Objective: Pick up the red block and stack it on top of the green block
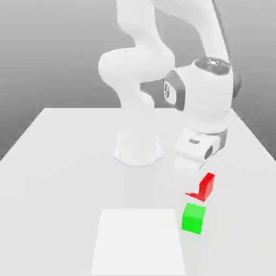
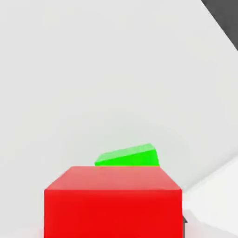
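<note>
The red block is a small plain cube held in the air above the exterior view's right side of the table, partly covered by a white finger of my gripper, which comes down on it from above and is shut on it. In the hand view the red block sits very close, right under the hand. The green block stands on the table just in front of the red one in the exterior view, apart from it and untouched. The green block peeks out just beyond the red block's top edge in the hand view.
The arm's white base stands at the middle of the white table. A lighter square patch lies on the table near its front edge, left of the green block in the exterior view.
</note>
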### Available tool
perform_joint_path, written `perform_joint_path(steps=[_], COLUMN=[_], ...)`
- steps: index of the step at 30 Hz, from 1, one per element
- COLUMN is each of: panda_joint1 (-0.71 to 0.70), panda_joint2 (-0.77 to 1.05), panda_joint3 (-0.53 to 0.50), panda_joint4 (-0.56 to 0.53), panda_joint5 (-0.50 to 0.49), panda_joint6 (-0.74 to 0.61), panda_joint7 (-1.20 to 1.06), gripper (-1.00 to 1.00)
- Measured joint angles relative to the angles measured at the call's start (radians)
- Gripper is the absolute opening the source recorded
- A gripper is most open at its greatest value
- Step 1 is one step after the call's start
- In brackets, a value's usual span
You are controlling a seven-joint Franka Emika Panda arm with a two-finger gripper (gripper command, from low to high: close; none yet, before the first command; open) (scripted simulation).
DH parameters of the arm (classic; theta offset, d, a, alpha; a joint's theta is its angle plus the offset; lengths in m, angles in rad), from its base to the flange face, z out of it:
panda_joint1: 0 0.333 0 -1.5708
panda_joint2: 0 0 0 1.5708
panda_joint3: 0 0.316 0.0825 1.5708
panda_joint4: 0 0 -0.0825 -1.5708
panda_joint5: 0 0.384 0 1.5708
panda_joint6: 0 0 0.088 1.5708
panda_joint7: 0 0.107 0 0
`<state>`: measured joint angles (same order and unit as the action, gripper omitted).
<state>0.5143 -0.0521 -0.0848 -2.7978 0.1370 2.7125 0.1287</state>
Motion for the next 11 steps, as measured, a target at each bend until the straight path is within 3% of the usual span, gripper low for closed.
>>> perform_joint_path(steps=[6,11], panda_joint1=[0.010,0.008], panda_joint2=[0.081,0.131], panda_joint3=[0.009,0.003], panda_joint4=[0.007,0.006], panda_joint5=[0.079,0.058], panda_joint6=[0.058,0.119], panda_joint7=[-0.056,-0.042], gripper=[-1.00,-1.00])
